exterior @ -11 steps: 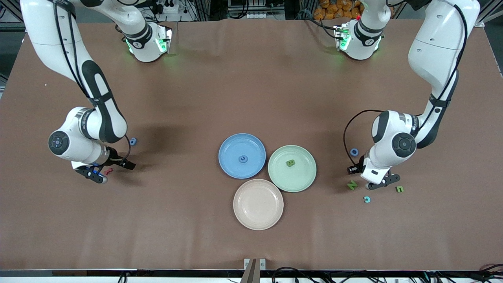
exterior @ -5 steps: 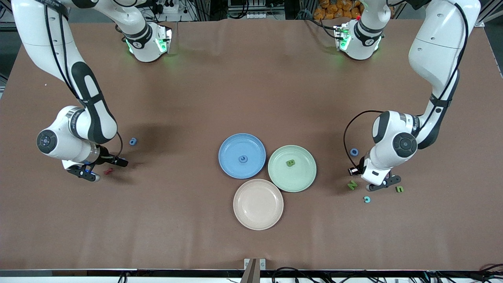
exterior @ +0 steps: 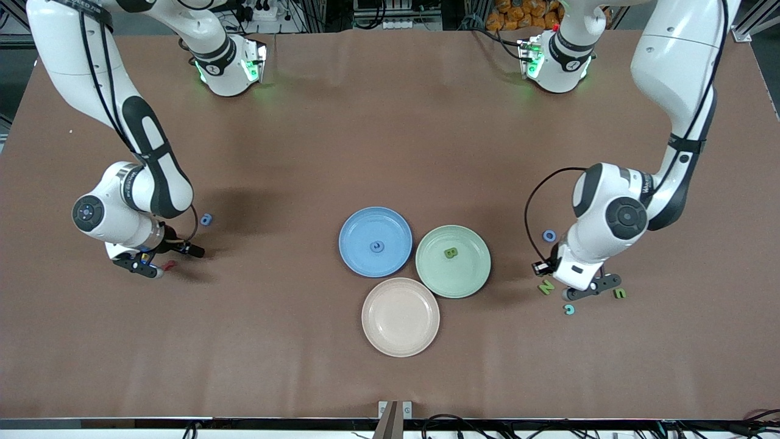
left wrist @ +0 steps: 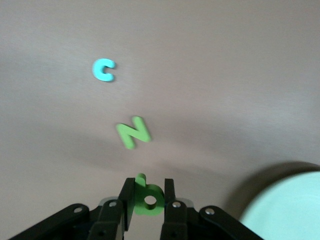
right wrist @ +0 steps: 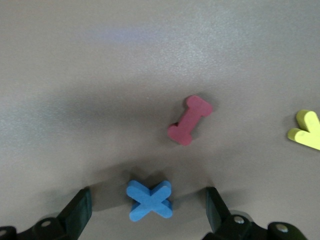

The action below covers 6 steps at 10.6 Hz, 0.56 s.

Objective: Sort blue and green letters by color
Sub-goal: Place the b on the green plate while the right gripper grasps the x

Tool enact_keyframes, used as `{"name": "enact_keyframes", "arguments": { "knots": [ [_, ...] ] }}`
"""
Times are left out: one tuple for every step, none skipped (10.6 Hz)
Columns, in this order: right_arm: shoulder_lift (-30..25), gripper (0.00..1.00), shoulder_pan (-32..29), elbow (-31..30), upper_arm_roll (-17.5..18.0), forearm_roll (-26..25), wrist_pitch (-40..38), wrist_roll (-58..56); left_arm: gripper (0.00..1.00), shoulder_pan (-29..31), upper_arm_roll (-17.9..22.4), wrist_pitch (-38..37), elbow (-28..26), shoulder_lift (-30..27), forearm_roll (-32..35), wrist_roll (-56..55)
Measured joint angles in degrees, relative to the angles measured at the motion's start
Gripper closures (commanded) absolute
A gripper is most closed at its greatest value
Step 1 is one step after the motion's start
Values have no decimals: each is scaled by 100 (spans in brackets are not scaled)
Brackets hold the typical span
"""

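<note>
Starting with the front view: the blue plate (exterior: 375, 241) holds one blue letter (exterior: 378, 246), the green plate (exterior: 453, 261) one green letter (exterior: 450, 252), and the pink plate (exterior: 400, 316) is bare. Left unsorted: a blue O (exterior: 549, 235), green N (exterior: 546, 286), teal C (exterior: 569, 309) and green n (exterior: 619, 293) around the left gripper (exterior: 586, 289); another blue letter (exterior: 206, 219) near the right gripper (exterior: 141, 267). Judged roughly a quarter complete.

Left wrist view: fingers clamped on a green b (left wrist: 148, 198), apparently lifted slightly since a second ago.

Right wrist view: jaws spread wide astride a blue X (right wrist: 149, 200), beside a red piece (right wrist: 189, 120) and a yellow letter (right wrist: 306, 131); this arm has shifted slightly.
</note>
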Motion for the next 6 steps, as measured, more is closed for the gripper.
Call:
{"name": "enact_keyframes", "arguments": {
  "knots": [
    [-2,0,8,0,0,0,0,4,100,-196,-5,-71,130,-1,-15,-343],
    [-4,0,9,0,-1,0,-3,6,100,-405,-7,-172,275,4,-21,-708],
    [-5,0,9,0,-1,1,-6,7,100,-606,0,-238,385,19,-22,-1031],
    [-5,0,9,0,-1,1,-7,8,100,-786,11,-262,442,50,-23,-1301],
    [-5,0,9,0,-2,2,-8,9,100,-949,20,-262,492,103,-24,-1560],
    [-6,0,9,0,-2,2,-8,9,100,-1096,25,-262,556,178,-25,-1854]
  ]
}}
